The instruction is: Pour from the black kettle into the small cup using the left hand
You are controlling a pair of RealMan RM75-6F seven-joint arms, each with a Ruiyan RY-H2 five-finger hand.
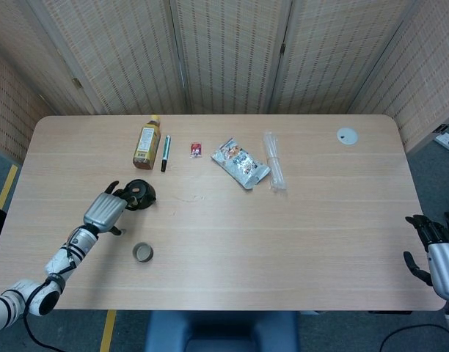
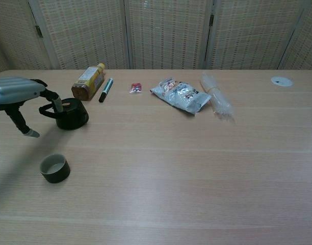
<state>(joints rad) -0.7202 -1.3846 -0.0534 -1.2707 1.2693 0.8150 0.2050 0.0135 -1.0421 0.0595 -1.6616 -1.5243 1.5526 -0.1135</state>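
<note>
The black kettle stands upright on the wooden table, toward its left side, with its handle turned toward the left hand; in the chest view the kettle shows the handle loop on its left, and the left hand hangs just beside it with fingers apart; one finger reaches down to the handle and top of the kettle, while another points down and away toward the table, clear of the kettle; whether the finger actually touches the handle I cannot tell, and nothing is gripped; the small cup sits upright nearer the front edge, apart from the kettle and a little to the right of the forearm; the right hand rests at the table's right front corner, off the edge, fingers spread and holding nothing; along the far side lie a yellow bottle on its side, a marker just beside it, a small red packet, a silver snack bag, a clear bundle of straws, and a white disc near the far right corner.
</note>
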